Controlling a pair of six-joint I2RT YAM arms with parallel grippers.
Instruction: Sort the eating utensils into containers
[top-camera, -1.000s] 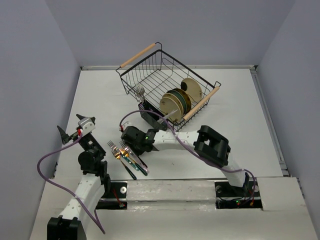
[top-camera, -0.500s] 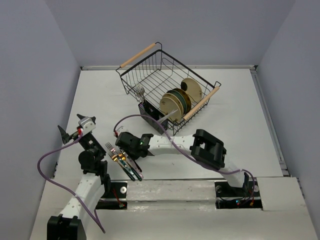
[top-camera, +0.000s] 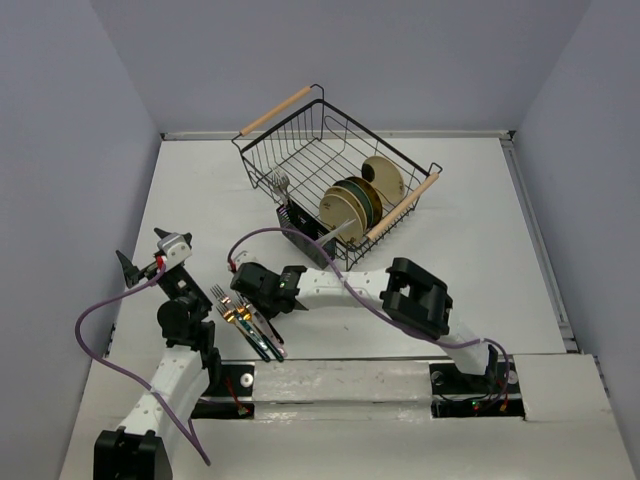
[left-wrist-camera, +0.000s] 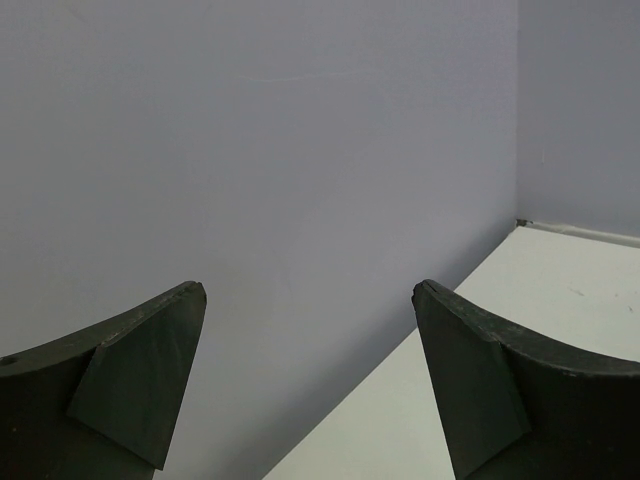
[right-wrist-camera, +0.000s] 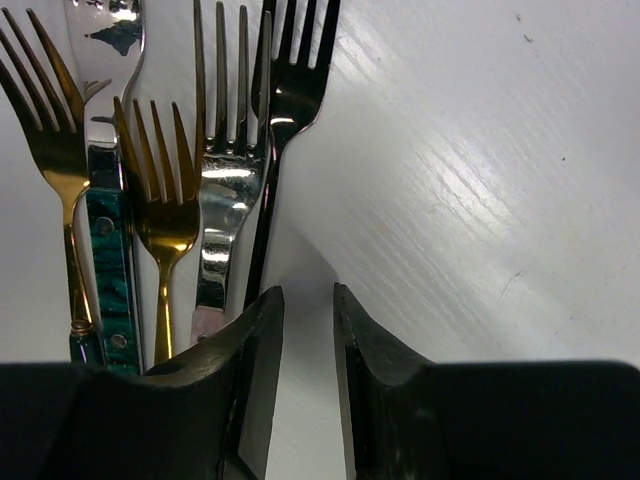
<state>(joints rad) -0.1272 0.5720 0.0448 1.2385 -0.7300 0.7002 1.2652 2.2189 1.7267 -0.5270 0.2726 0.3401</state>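
Note:
Several forks (top-camera: 247, 325) lie side by side on the white table near the front left. In the right wrist view they are a gold fork (right-wrist-camera: 52, 120), a teal-handled fork (right-wrist-camera: 108, 250), a second gold fork (right-wrist-camera: 162, 210), a silver fork with a pink handle (right-wrist-camera: 226, 200) and a dark fork (right-wrist-camera: 292, 90). My right gripper (top-camera: 243, 298) (right-wrist-camera: 309, 295) is low over the table just right of them. Its jaws stand a narrow gap apart with only bare table between them. The black caddy (top-camera: 297, 222) sits at the basket's front left with a silver fork (top-camera: 280, 183) upright in it. My left gripper (top-camera: 140, 262) (left-wrist-camera: 310, 290) is open, empty and raised.
A black wire basket (top-camera: 300, 150) with wooden handles stands at the back centre and holds several plates (top-camera: 352, 205). Walls close in the table on the left and right. A purple cable loops off each arm.
My right gripper has moved slightly left and toward the near edge, staying just right of the forks. The left arm has not moved.

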